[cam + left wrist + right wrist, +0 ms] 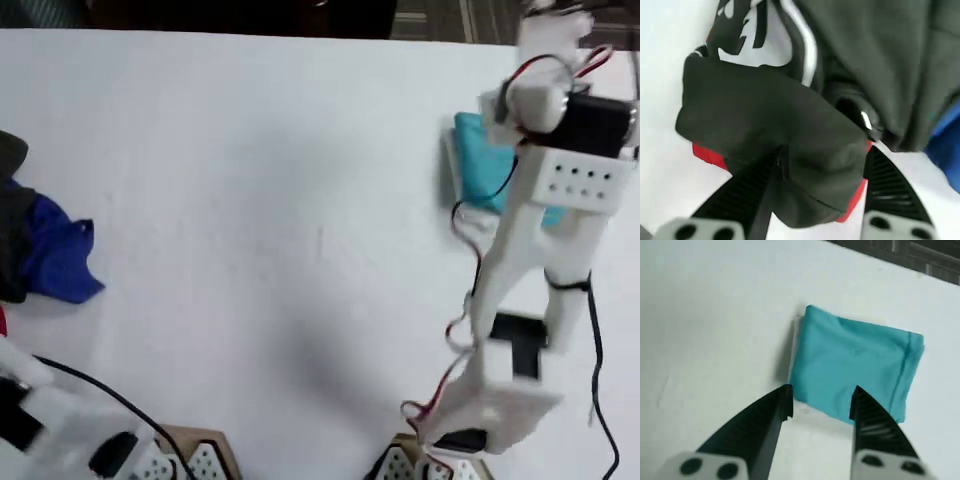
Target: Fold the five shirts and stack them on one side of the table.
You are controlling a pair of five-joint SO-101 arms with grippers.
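Teal shirt point(855, 365); black shirt point(790, 125); blue shirt point(55, 255)

You get bright, even light across the white table point(250, 150); a soft grey shadow edges the teal shirt point(855, 370).

White table point(250, 200) before me. Folded teal shirt point(478, 165) lies flat on my right side, near far edge. At my left edge, loose heap: black shirt point(12, 235), blue shirt point(58, 262) touching it.

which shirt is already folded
The teal shirt, a neat rectangle on the table by the right gripper. The black shirt and blue shirt lie crumpled in a heap at the other side.
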